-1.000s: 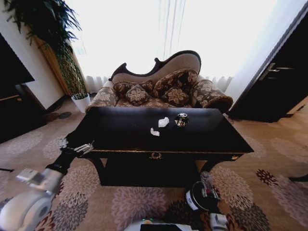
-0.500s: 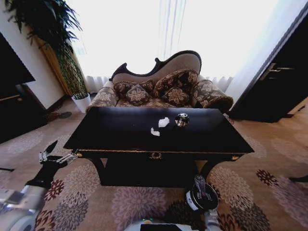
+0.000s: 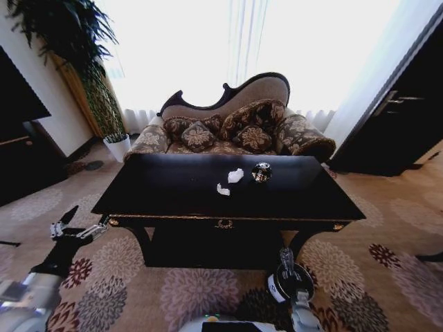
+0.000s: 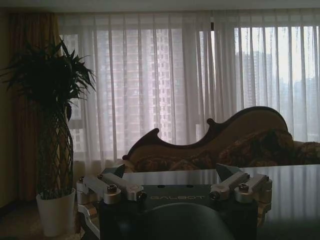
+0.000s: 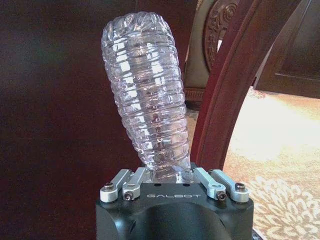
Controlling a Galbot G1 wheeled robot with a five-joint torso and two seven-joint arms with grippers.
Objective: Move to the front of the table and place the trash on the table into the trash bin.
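The glossy black table (image 3: pixel 173 187) stands in front of me with two white paper wads (image 3: pixel 235 175) (image 3: pixel 222 189) and a small dark round piece (image 3: pixel 261 172) near its middle. My right gripper (image 5: pixel 172 179) is shut on a clear plastic bottle (image 5: pixel 148 95), which it grips by one end. In the head view the bottle (image 3: pixel 286 258) hangs over the black trash bin (image 3: pixel 278 288) on the carpet by the table's right front leg. My left gripper (image 3: pixel 75 228) hangs open and empty, low beside the table's left front corner.
A patterned sofa (image 3: pixel 235 128) stands behind the table, and a potted plant (image 3: pixel 104 104) is at the back left. Dark furniture stands at the left, and a dark door is at the right. The curved table leg (image 5: pixel 225 90) is close beside the bottle. Flowered carpet covers the floor.
My left gripper has drawn back from the table's left front corner, down and to the left. The right gripper with the bottle has shifted slightly left over the bin.
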